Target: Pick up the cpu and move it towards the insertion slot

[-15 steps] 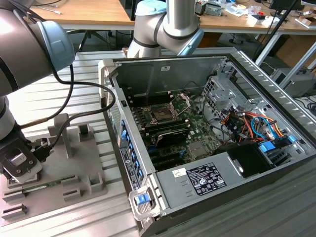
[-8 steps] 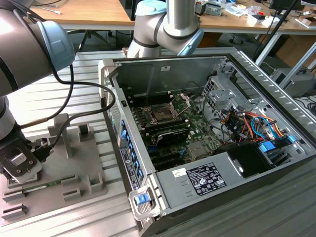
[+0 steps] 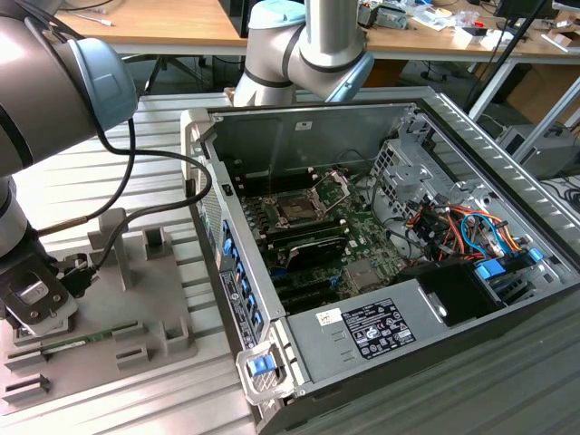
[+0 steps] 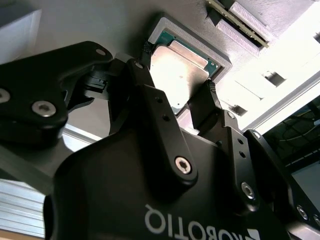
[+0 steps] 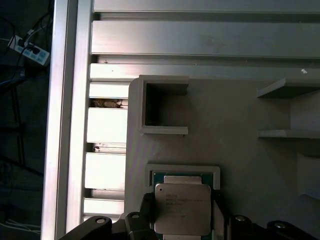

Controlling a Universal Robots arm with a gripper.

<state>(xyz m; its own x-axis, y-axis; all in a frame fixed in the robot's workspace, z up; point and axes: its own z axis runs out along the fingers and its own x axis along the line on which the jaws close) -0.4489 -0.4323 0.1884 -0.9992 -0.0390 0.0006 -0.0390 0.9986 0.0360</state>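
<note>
The cpu (image 4: 180, 65), a small square chip with a silvery top, lies in a shallow recess of the grey plastic tray (image 4: 100, 25). In both wrist views my gripper (image 4: 177, 70) straddles it, one black finger pressed against each of two opposite edges. The cpu (image 5: 182, 207) still sits level within the recess. In the exterior view my gripper (image 3: 38, 304) hangs over the tray (image 3: 136, 299) at the exterior view's far left. The insertion slot (image 3: 294, 210), a dark square with its shiny hinged frame (image 3: 340, 186) raised, lies inside the open computer case, well to the exterior view's right of my gripper.
The tray carries upright posts (image 3: 113, 240) and a green memory stick (image 3: 91, 337) close to my gripper. The case's metal wall (image 3: 213, 217) stands between tray and motherboard. Cables and a drive cage (image 3: 453, 227) crowd the case's right side. A black cable (image 3: 154, 159) drapes off the arm.
</note>
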